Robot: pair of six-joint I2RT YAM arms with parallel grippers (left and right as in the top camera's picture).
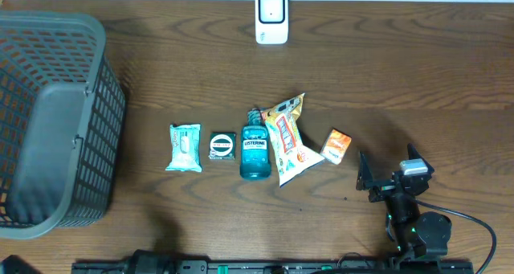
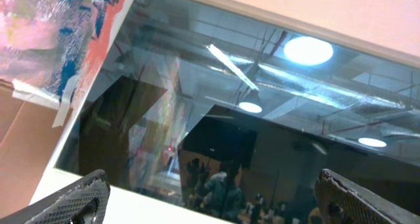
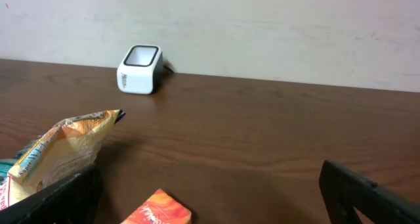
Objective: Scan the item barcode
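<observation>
A white barcode scanner (image 1: 271,17) stands at the table's far edge, also seen as the scanner (image 3: 139,69) from the right wrist. In a row mid-table lie a teal wipes pack (image 1: 185,147), a small square dark-green box, a blue Listerine bottle (image 1: 254,152), a yellow-orange snack bag (image 1: 289,139) and an orange box (image 1: 336,145). My right gripper (image 1: 391,169) is open and empty, just right of the orange box (image 3: 157,212) and low over the table. My left gripper (image 2: 213,207) is open and empty, facing up at a window and ceiling lights.
A large grey mesh basket (image 1: 56,121) fills the table's left side. The snack bag (image 3: 62,148) lies just beyond my right gripper's (image 3: 210,204) left finger. A pale wall runs behind the scanner. The left arm does not show plainly in the overhead view.
</observation>
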